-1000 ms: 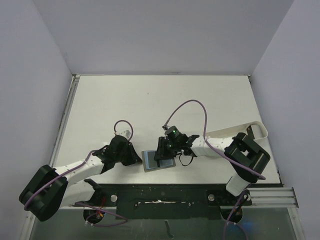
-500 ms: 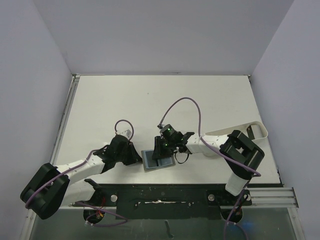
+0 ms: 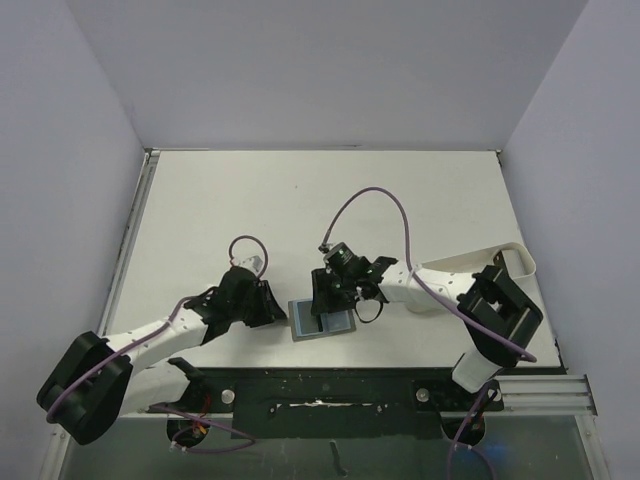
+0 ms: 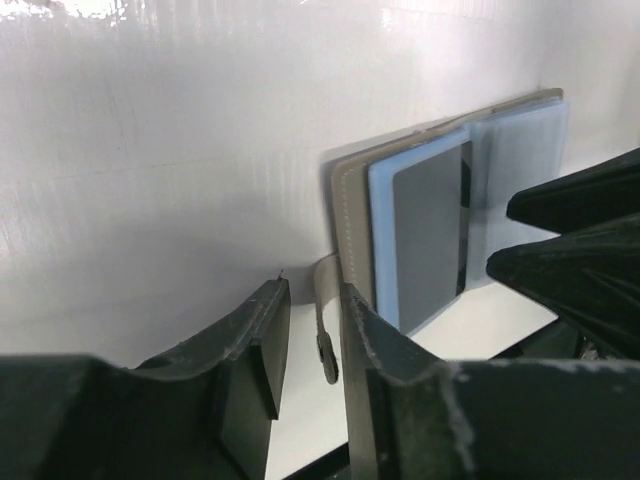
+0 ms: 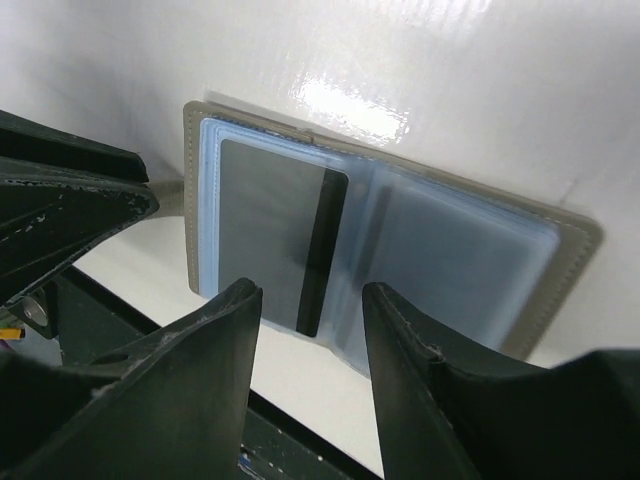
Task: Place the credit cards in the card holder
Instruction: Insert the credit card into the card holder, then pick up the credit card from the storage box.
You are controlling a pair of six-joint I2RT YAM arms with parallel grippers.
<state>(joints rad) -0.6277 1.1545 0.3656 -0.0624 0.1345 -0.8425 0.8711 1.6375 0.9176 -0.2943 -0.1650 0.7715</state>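
Note:
The card holder [image 3: 322, 322] lies open near the table's front edge, grey-olive outside and light blue inside. In the right wrist view a dark grey card [image 5: 268, 230] sits in the left pocket of the holder [image 5: 470, 250], with a black strip along its inner edge. My right gripper [image 3: 326, 303] is open and empty, its jaws just above the holder's fold [image 5: 312, 292]. My left gripper [image 3: 272, 312] is at the holder's left edge. In the left wrist view its fingers [image 4: 312, 292] stand narrowly apart, with the clasp tab [image 4: 326, 335] loose between them. The same card [image 4: 428, 230] shows there too. No other cards are in view.
A white oblong tray [image 3: 512, 262] stands at the right, behind the right arm. The black base rail [image 3: 330, 385] runs along the front edge just below the holder. Purple cables loop above both wrists.
The right wrist shifted slightly left and back over the holder. The left gripper stayed at the holder's edge. The holder stays open in about the same place.

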